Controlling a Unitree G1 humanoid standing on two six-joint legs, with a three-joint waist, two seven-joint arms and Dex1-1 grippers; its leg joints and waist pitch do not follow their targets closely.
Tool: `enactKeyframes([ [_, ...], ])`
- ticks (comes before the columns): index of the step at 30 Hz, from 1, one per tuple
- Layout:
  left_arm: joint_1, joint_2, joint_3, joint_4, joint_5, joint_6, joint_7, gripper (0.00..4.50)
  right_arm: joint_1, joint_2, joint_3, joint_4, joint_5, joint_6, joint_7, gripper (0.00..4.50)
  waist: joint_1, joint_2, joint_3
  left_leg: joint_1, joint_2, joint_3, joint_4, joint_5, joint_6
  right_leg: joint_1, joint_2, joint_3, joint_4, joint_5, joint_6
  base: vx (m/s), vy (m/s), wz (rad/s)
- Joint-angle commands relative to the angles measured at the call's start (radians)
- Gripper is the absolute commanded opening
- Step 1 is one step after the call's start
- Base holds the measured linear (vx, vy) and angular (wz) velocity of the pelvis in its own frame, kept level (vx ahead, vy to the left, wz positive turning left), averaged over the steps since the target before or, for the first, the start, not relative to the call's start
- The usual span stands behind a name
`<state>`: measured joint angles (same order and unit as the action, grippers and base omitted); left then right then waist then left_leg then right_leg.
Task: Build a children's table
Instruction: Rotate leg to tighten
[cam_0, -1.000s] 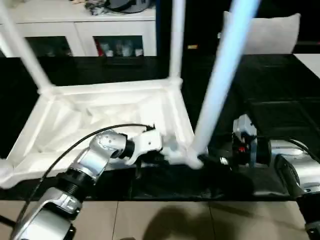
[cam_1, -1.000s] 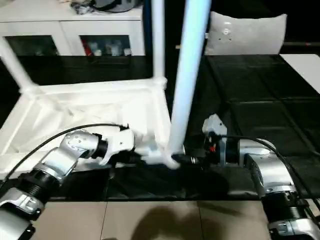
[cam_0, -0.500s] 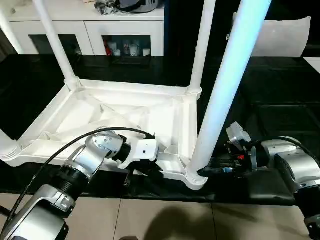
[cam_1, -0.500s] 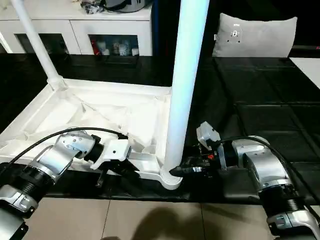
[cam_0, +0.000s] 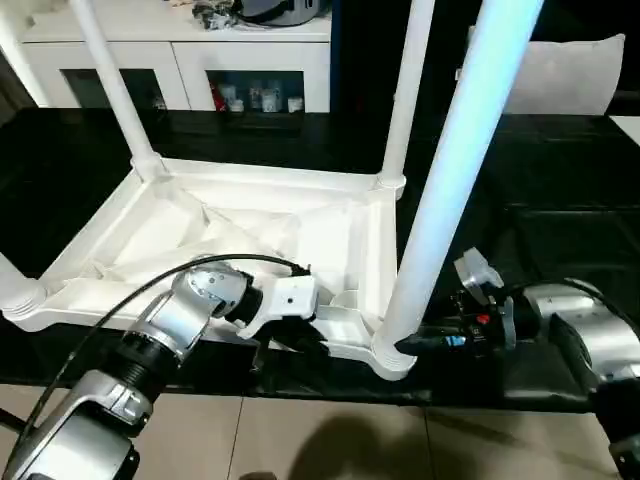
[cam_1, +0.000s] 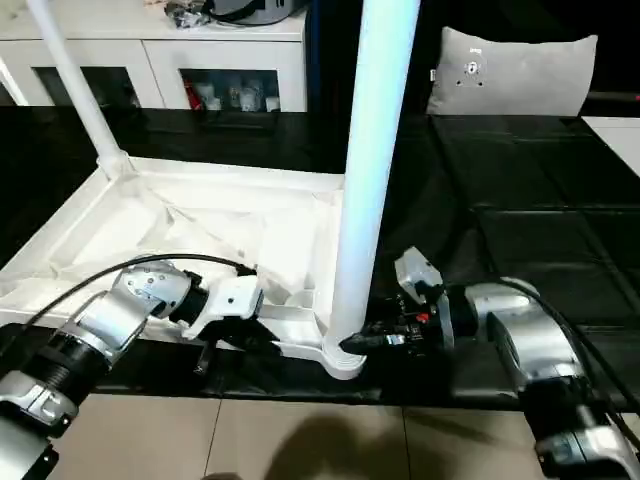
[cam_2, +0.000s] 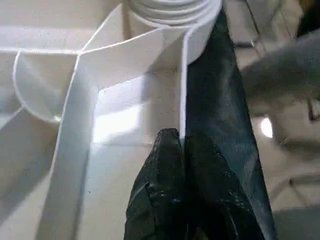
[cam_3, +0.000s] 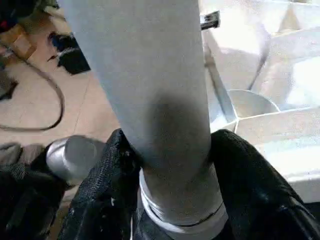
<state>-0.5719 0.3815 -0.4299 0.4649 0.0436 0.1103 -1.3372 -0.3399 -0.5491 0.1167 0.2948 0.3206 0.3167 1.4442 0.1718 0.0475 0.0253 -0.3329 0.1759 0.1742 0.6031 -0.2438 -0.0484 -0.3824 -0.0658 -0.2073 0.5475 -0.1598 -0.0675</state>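
The children's table lies upside down on a black mat, its ribbed white top (cam_0: 160, 215) facing up. Four white legs stand in corner sockets: the near right leg (cam_0: 450, 170), a near left one, a far right one (cam_0: 405, 90) and a far left one (cam_0: 105, 80). My left gripper (cam_0: 300, 345) is shut on the thin near rim (cam_2: 182, 100) of the top, close to the near right socket. My right gripper (cam_0: 410, 345) reaches in from the right, its black fingers (cam_3: 112, 170) pressed on both sides of the near right leg (cam_3: 160, 100) just above the socket.
A white cabinet (cam_0: 200, 60) with glass doors stands behind the table. A grey cushion (cam_1: 510, 70) sits at the back right. The black mat (cam_1: 520, 200) stretches to the right, and pale floor tiles (cam_0: 300, 440) run along the near edge.
My right gripper's fingers have closed in on the base of the near right leg. The head view has shifted. The left gripper keeps its hold on the rim.
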Motion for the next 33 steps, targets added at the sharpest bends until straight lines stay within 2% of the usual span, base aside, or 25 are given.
enactKeyframes([
  [1, 0.011, -0.062, 0.028, -0.033, -0.016, 0.083, 0.126, 0.00, 0.017, 0.033, 0.008, -0.076, 0.066, 0.054, -0.016, 1.96, -0.008, -0.023, -0.058, -0.001, 0.080, -0.026, -0.062, -0.008, 0.087, 0.058, -0.118, 0.083, -0.074, -0.353, 0.049, 0.000, 0.000, 0.00],
  [3, 0.016, -0.088, 0.043, -0.048, -0.022, 0.121, 0.169, 0.00, 0.029, 0.048, 0.007, -0.093, 0.065, 0.066, -0.051, 1.96, -0.012, -0.025, -0.057, -0.003, 0.075, -0.023, -0.062, -0.016, 0.085, 0.060, -0.117, 0.082, -0.079, -0.374, 0.062, 0.000, 0.000, 0.00],
  [5, 0.021, -0.134, 0.063, -0.070, -0.029, 0.182, 0.235, 0.00, 0.034, 0.090, 0.007, -0.096, 0.030, 0.066, -0.150, 1.96, -0.017, -0.026, -0.057, -0.005, 0.070, -0.022, -0.062, -0.017, 0.083, 0.061, -0.115, 0.080, -0.081, -0.387, 0.074, 0.000, 0.000, 0.00],
  [8, 0.019, -0.197, 0.080, -0.091, -0.022, 0.266, 0.321, 0.00, 0.015, 0.178, 0.005, -0.073, -0.044, 0.064, -0.341, 1.96, -0.048, -0.024, -0.056, -0.012, 0.061, -0.026, -0.062, -0.014, 0.071, 0.063, -0.110, 0.071, -0.085, -0.383, 0.085, 0.000, 0.000, 0.00],
  [11, 0.004, -0.250, 0.085, -0.076, 0.008, 0.294, 0.411, 0.00, -0.021, 0.277, -0.018, -0.021, -0.108, 0.064, -0.550, 1.92, -0.069, -0.022, -0.056, -0.012, 0.055, -0.026, -0.060, -0.020, 0.077, 0.062, -0.108, 0.070, -0.090, -0.387, 0.090, 0.000, 0.000, 0.00],
  [12, -0.004, -0.280, 0.088, -0.064, 0.023, 0.294, 0.462, 0.00, -0.038, 0.331, -0.036, 0.004, -0.128, 0.072, -0.660, 1.91, -0.089, -0.020, -0.054, -0.014, 0.055, -0.028, -0.061, -0.028, 0.073, 0.062, -0.105, 0.066, -0.095, -0.399, 0.088, 0.000, 0.000, 0.00],
  [14, -0.010, -0.321, 0.089, -0.060, 0.040, 0.288, 0.525, 0.00, -0.059, 0.409, -0.064, 0.036, -0.153, 0.096, -0.823, 1.91, -0.098, -0.016, -0.054, -0.010, 0.052, -0.029, -0.060, -0.039, 0.070, 0.060, -0.106, 0.063, -0.100, -0.414, 0.091, 0.000, 0.000, 0.00],
  [17, -0.009, -0.361, 0.086, -0.063, 0.054, 0.271, 0.584, 0.00, -0.080, 0.471, -0.090, 0.084, -0.172, 0.099, -0.955, 1.91, -0.112, -0.013, -0.056, -0.011, 0.060, -0.034, -0.062, -0.039, 0.076, 0.061, -0.110, 0.069, -0.095, -0.383, 0.079, 0.000, 0.000, 0.00],
  [18, -0.002, -0.371, 0.073, -0.074, 0.071, 0.279, 0.594, 0.00, -0.083, 0.481, -0.076, 0.099, -0.204, 0.045, -0.971, 1.91, -0.114, -0.007, -0.058, -0.011, 0.064, -0.036, -0.062, -0.034, 0.079, 0.061, -0.113, 0.071, -0.092, -0.360, 0.068, 0.000, 0.000, 0.00],
  [19, -0.001, -0.372, 0.068, -0.077, 0.078, 0.280, 0.596, 0.00, -0.082, 0.479, -0.073, 0.104, -0.211, 0.008, -0.965, 2.26, -0.113, -0.009, -0.061, -0.013, 0.065, -0.035, -0.060, -0.020, 0.090, 0.062, -0.117, 0.077, -0.084, -0.321, 0.055, 0.000, 0.000, 0.00],
  [20, 0.001, -0.373, 0.066, -0.079, 0.083, 0.283, 0.601, 0.00, -0.081, 0.480, -0.075, 0.106, -0.216, -0.016, -0.964, 2.26, -0.112, -0.010, -0.061, -0.014, 0.065, -0.035, -0.060, -0.017, 0.095, 0.063, -0.118, 0.078, -0.080, -0.309, 0.051, 0.000, 0.000, 0.00],
  [21, 0.001, -0.373, 0.066, -0.079, 0.083, 0.283, 0.601, 0.00, -0.081, 0.480, -0.075, 0.106, -0.216, -0.016, -0.964, 2.46, -0.109, -0.010, -0.061, -0.014, 0.066, -0.034, -0.060, -0.013, 0.101, 0.063, -0.119, 0.080, -0.079, -0.301, 0.045, 0.000, 0.000, 0.00],
  [23, 0.000, -0.366, 0.069, -0.074, 0.088, 0.284, 0.603, 0.00, -0.072, 0.477, -0.111, 0.086, -0.177, -0.017, -0.926, 2.70, -0.107, -0.008, -0.061, -0.014, 0.067, -0.035, -0.061, -0.002, 0.114, 0.064, -0.119, 0.082, -0.076, -0.284, 0.033, 0.000, 0.000, 0.00],
  [24, -0.003, -0.345, 0.072, -0.060, 0.094, 0.265, 0.595, 0.00, -0.058, 0.448, -0.138, 0.055, -0.139, -0.012, -0.867, 2.70, -0.106, -0.008, -0.060, -0.014, 0.068, -0.034, -0.061, -0.004, 0.120, 0.065, -0.119, 0.082, -0.076, -0.283, 0.030, 0.000, 0.000, 0.00],
  [27, -0.005, -0.321, 0.071, -0.040, 0.102, 0.216, 0.586, 0.00, -0.045, 0.407, -0.151, 0.031, -0.119, -0.008, -0.821, 2.93, -0.097, -0.008, -0.059, -0.013, 0.070, -0.034, -0.061, -0.008, 0.128, 0.064, -0.118, 0.083, -0.075, -0.285, 0.031, 0.000, 0.000, 0.00],
  [28, -0.003, -0.299, 0.076, -0.022, 0.099, 0.172, 0.564, 0.00, -0.032, 0.358, -0.152, 0.016, -0.108, -0.013, -0.759, 3.05, -0.096, -0.007, -0.060, -0.013, 0.069, -0.034, -0.060, -0.007, 0.128, 0.065, -0.118, 0.083, -0.075, -0.285, 0.031, 0.000, 0.000, 0.00],
  [31, 0.001, -0.229, 0.074, 0.018, 0.102, 0.087, 0.496, 0.00, -0.004, 0.231, -0.160, -0.007, -0.076, -0.036, -0.594, 3.31, -0.084, -0.010, -0.059, -0.013, 0.065, -0.030, -0.058, -0.016, 0.138, 0.066, -0.114, 0.083, -0.078, -0.299, 0.054, 0.000, 0.000, 0.00],
  [32, 0.002, -0.199, 0.063, 0.028, 0.109, 0.062, 0.463, 0.00, 0.007, 0.186, -0.151, -0.017, -0.072, -0.042, -0.530, 3.48, -0.075, -0.011, -0.058, -0.013, 0.060, -0.029, -0.058, -0.025, 0.145, 0.065, -0.111, 0.081, -0.079, -0.314, 0.075, 0.000, 0.000, 0.00],
  [33, 0.003, -0.182, 0.057, 0.032, 0.112, 0.057, 0.445, 0.00, 0.016, 0.158, -0.142, -0.028, -0.070, -0.045, -0.485, 3.48, -0.073, -0.011, -0.057, -0.014, 0.060, -0.028, -0.059, -0.030, 0.140, 0.065, -0.110, 0.079, -0.081, -0.327, 0.085, 0.000, 0.000, 0.00],
])
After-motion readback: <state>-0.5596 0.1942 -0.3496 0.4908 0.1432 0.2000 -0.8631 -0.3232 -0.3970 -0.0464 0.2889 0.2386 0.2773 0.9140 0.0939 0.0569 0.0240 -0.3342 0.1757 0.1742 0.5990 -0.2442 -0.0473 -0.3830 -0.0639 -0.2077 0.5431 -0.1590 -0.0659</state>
